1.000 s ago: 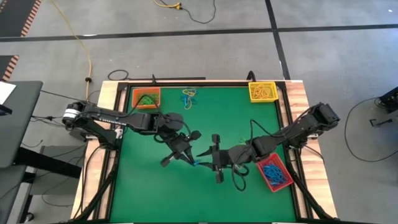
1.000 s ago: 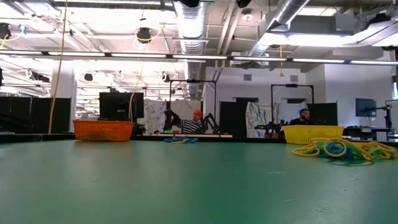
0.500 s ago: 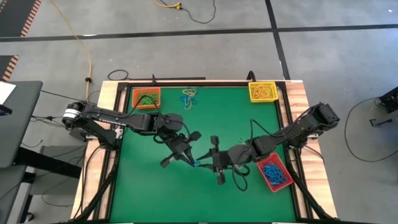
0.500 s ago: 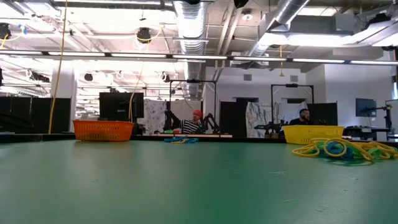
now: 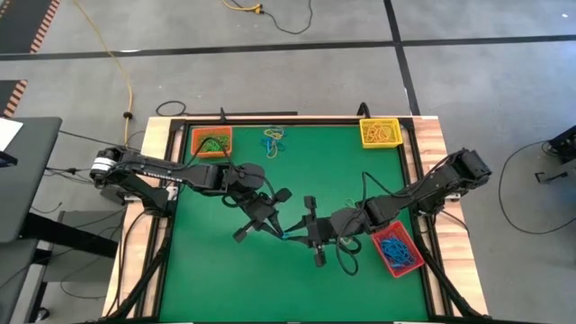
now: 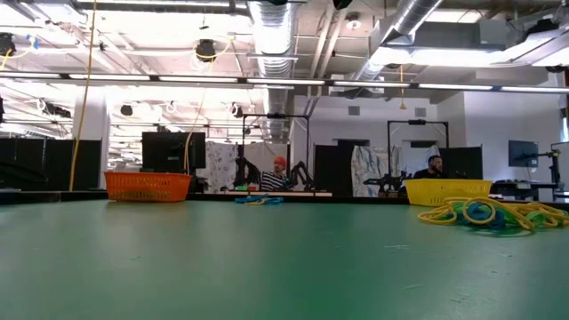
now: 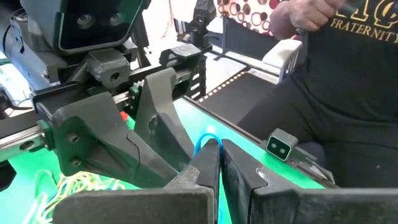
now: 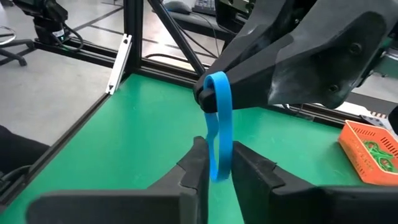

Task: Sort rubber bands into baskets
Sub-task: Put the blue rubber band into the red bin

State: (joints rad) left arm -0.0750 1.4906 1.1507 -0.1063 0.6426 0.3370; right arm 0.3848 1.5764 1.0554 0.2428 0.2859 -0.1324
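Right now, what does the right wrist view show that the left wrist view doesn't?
Only the right wrist view shows the orange basket with green rubber bands in it, and the whole blue rubber band hanging from the shut left gripper into the right gripper, whose fingers flank it. Only the left wrist view shows a person's dark shirt beyond the table edge and yellow rubber bands on the mat. Both show the two grippers meeting at the blue band over the green mat.
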